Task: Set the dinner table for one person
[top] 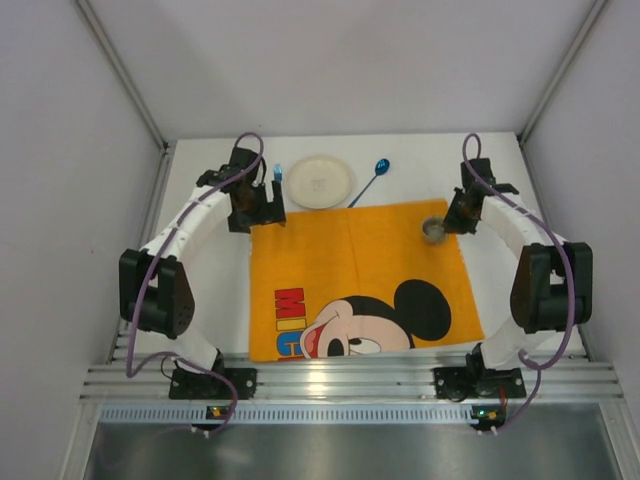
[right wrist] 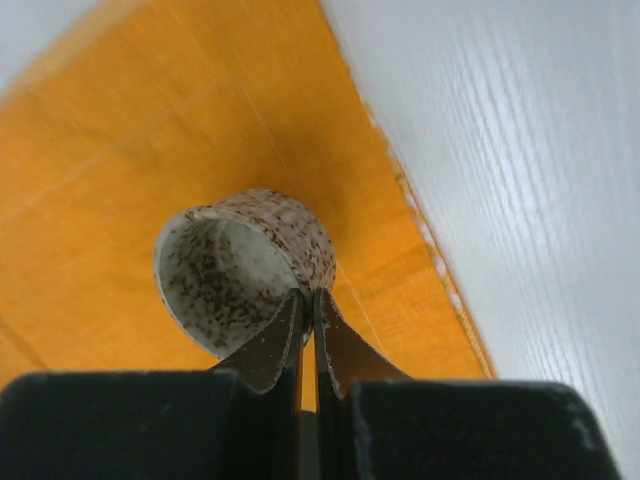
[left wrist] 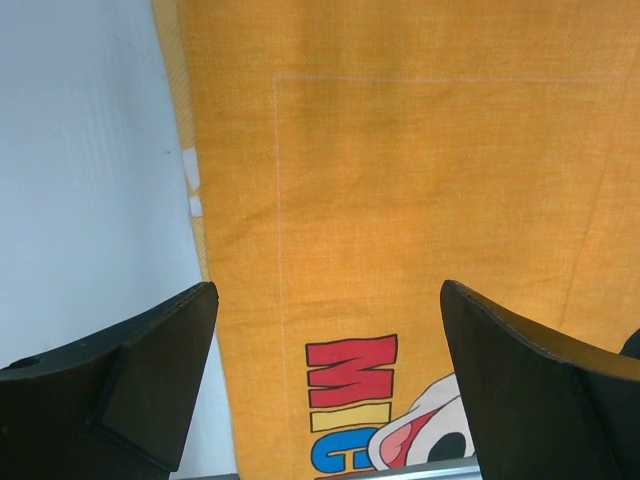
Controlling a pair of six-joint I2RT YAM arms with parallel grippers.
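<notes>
Top external: white table (top: pixel 420 160) spans whole workspace under both arms; orange mat (top: pixel 360 270) at near centre. Beyond mat, plate (top: pixel 320 181) and blue spoon (top: pixel 382 166) on bare table. Speckled cup (right wrist: pixel 230 270) over mat's far right corner, rim pinched tight by right gripper (right wrist: pixel 308 300). Above mat's left edge, left gripper (left wrist: pixel 328 290), jaws wide apart, holding nothing.

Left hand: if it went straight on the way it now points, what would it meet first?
Probably the orange placemat, near its edge; the open left hand points down at it with nothing between.
</notes>
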